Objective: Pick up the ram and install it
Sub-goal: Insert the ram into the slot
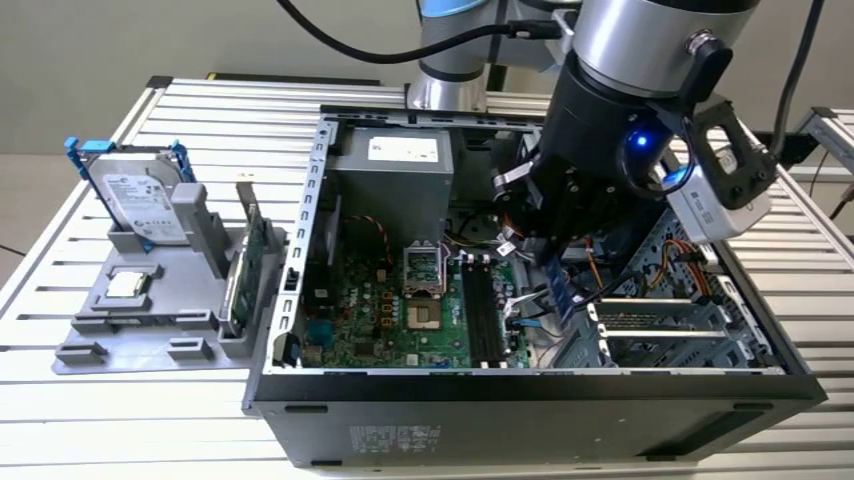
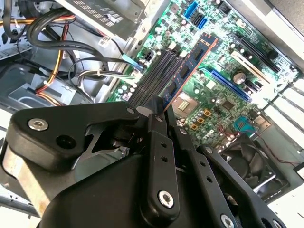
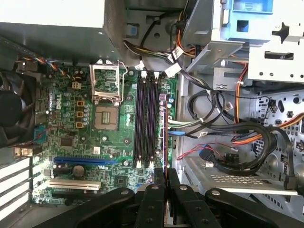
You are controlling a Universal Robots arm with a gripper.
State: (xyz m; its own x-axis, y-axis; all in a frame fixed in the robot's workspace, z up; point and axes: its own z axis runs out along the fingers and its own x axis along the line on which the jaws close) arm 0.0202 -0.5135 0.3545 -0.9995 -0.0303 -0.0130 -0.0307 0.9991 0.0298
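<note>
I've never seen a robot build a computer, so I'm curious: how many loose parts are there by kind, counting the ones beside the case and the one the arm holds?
Hard drive: 1
Green expansion card: 1
Small silver chip: 1
Ram, held in the gripper: 1
Total: 4

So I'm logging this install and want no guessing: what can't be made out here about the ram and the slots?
- Exterior view: the gripper hides the held upper end of the ram, and the rest is blurred.
- First wrist view: the ram shows edge-on, so its chips are unseen; the fingers cover its held end.
- Second wrist view: whether the ram touches the memory slots or hangs above them cannot be told.
</note>
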